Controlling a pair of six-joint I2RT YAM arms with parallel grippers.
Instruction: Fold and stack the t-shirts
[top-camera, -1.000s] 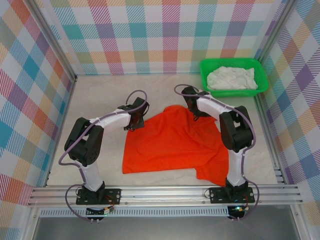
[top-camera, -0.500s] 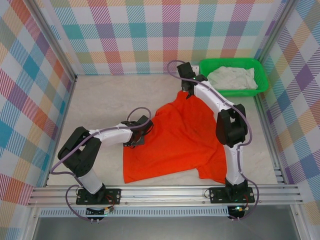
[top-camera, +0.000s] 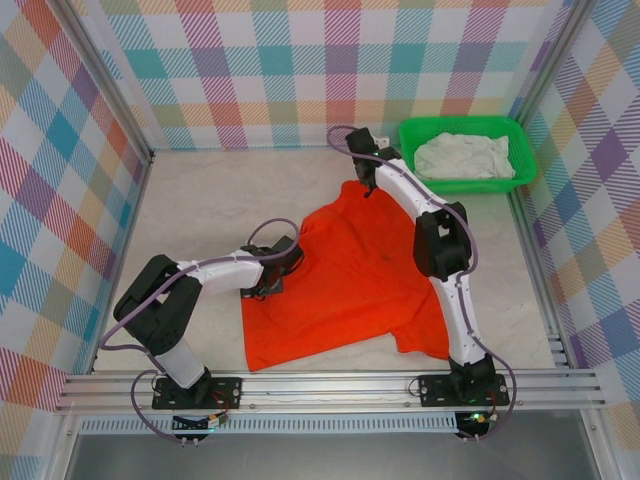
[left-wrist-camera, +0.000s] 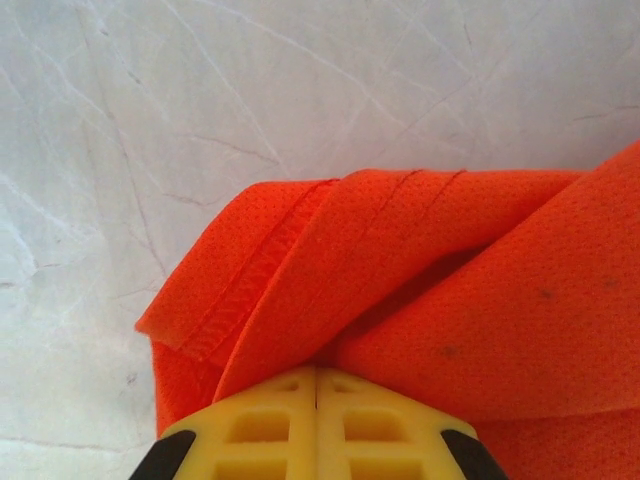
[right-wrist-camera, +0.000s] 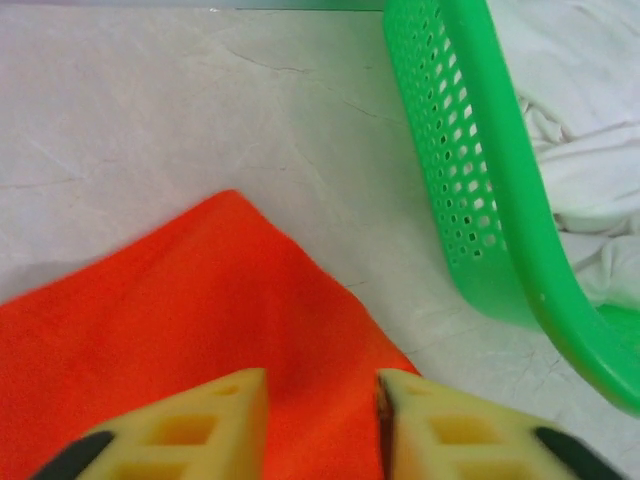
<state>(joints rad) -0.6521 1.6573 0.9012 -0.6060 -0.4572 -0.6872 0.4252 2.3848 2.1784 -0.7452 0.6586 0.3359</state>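
Note:
The orange-red t-shirt (top-camera: 350, 275) lies spread on the table, mid-scene. My left gripper (top-camera: 269, 282) is at its left edge. In the left wrist view the yellow jaws (left-wrist-camera: 316, 378) meet with a bunched, hemmed fold of the orange cloth (left-wrist-camera: 400, 280) pinched between them. My right gripper (top-camera: 368, 189) is over the shirt's far corner. In the right wrist view its jaws (right-wrist-camera: 322, 390) stand apart, and the corner of the orange cloth (right-wrist-camera: 200, 300) lies flat under them. The white t-shirt (top-camera: 463, 157) sits crumpled in the green basket.
The green plastic basket (top-camera: 470, 185) stands at the back right, and its perforated wall (right-wrist-camera: 470, 190) is close to the right gripper's right side. Checked walls enclose the table on three sides. A metal rail (top-camera: 330, 385) runs along the near edge.
The right gripper carried the shirt's far corner back toward the basket and then opened. The left gripper pulled the left edge nearer and stayed shut. The shirt now lies more stretched out.

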